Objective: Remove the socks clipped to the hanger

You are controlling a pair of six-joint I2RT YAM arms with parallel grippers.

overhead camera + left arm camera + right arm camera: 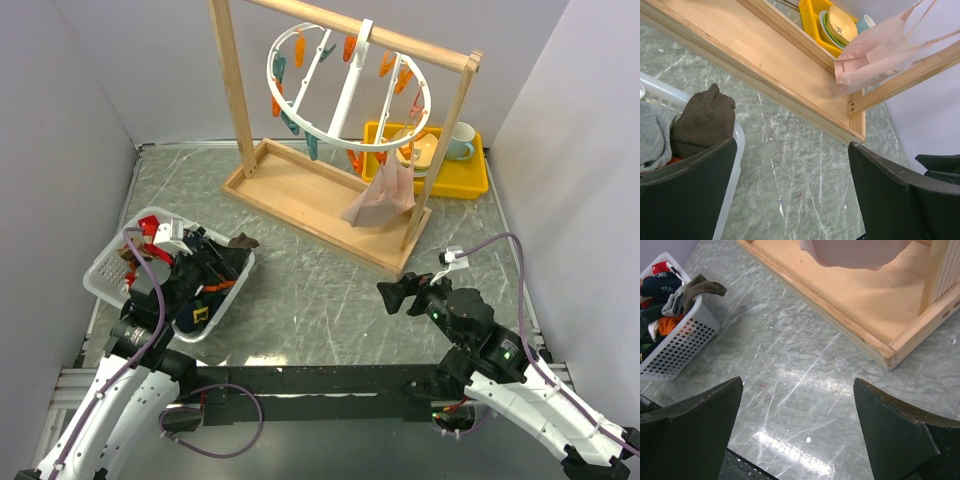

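The white ring hanger (345, 95) with orange and teal clips hangs from the wooden rack's top bar. One pale pink sock (380, 195) is still clipped to it at the front right. It also shows in the left wrist view (880, 50) and at the top of the right wrist view (855, 252). My left gripper (215, 262) (792, 145) is open and empty beside the white basket (110, 270), which holds several socks. A brown sock (243, 241) (705, 120) drapes over the basket's rim. My right gripper (395, 295) (799, 381) is open and empty, well above the table in front of the rack.
The wooden rack's base tray (300, 195) and two uprights stand mid-table. A yellow tray (475, 175) with a bowl, plates and a cup sits behind it at the right. White walls close in both sides.
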